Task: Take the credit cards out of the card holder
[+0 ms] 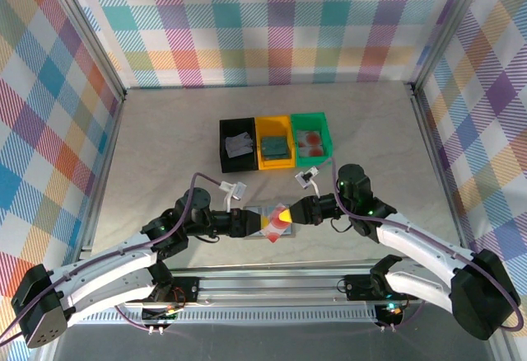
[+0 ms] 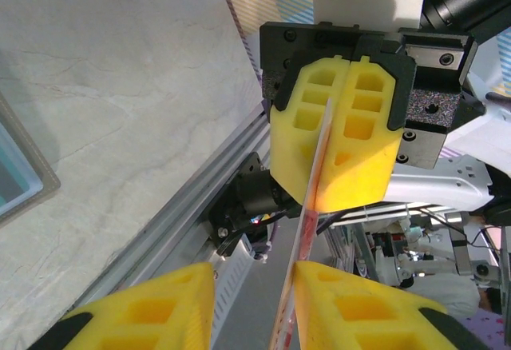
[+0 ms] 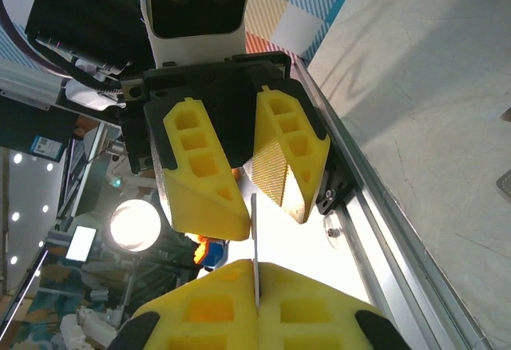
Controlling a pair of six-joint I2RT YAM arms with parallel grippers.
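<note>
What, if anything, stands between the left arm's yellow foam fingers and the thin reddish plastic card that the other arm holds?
Nothing visible. The right gripper is shut on the thin reddish plastic card. The card's free end lies inside the open left gripper, nearer one side of the gap, with nothing else between them.

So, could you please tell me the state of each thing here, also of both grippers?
right gripper: shut on a reddish card.
left gripper: open, its fingers either side of that card.
card holder: lying on the table below the grippers, partly hidden.
black tray: holds a whitish card.
yellow tray: holds a teal card.
green tray: holds reddish cards.
</note>
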